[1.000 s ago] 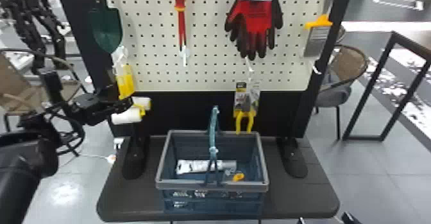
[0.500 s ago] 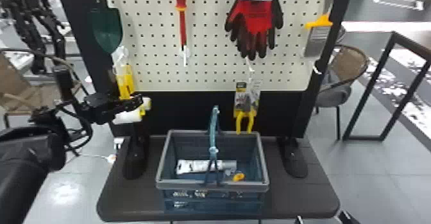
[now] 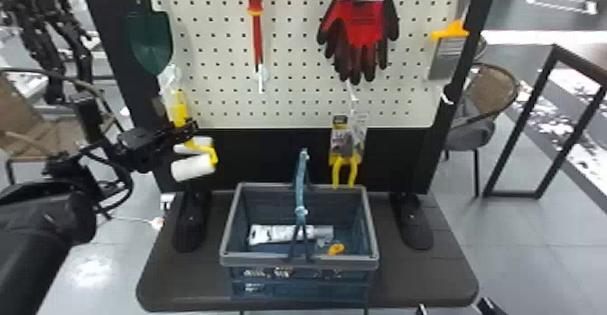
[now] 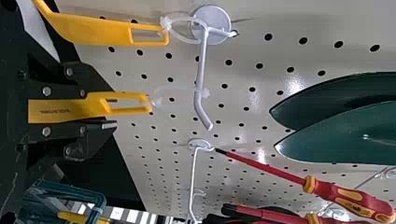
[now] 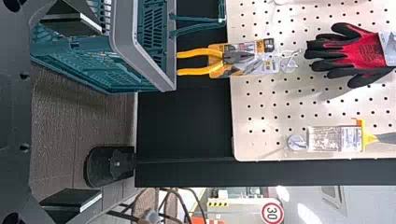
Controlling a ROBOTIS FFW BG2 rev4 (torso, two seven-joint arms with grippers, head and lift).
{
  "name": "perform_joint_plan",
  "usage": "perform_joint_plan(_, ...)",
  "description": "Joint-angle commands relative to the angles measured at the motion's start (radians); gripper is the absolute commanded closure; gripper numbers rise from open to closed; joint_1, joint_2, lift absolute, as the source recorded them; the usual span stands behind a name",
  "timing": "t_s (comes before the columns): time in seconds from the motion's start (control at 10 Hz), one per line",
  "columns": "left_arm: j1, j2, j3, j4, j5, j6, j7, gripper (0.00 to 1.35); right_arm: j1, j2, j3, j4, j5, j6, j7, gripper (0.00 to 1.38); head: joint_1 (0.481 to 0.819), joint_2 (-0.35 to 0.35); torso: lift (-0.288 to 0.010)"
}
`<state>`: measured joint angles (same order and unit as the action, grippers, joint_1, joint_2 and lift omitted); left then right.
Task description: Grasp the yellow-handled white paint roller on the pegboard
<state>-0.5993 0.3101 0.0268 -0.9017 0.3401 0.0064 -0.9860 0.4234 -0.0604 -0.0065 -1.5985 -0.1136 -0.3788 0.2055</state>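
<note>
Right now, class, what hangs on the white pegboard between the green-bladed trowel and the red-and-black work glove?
A red-and-yellow screwdriver, tip down, hangs between the green-bladed trowel and the red-and-black work glove; the head view shows it.

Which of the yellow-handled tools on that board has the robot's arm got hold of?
The white paint roller at far left: the left end effector is closed on its yellow handle, while the yellow pliers hang free near the middle.
</note>
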Motion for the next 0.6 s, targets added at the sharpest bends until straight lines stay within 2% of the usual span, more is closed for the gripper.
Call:
perform_joint_plan(0.0,-0.001,0.003,-0.007,0.0,0.0,0.003,-0.002,1.21,0.0,-0.001,-0.001,0.0,0.0,0.0,0.0,0.07,0.549,0.0,-0.1)
perform_joint_plan(0.5,-0.002,0.007,-0.013,0.0,0.0,0.006,-0.01,1.21,0.0,0.001,0.0,0.0,0.0,0.0,0.0,0.07,0.549,0.0,-0.1)
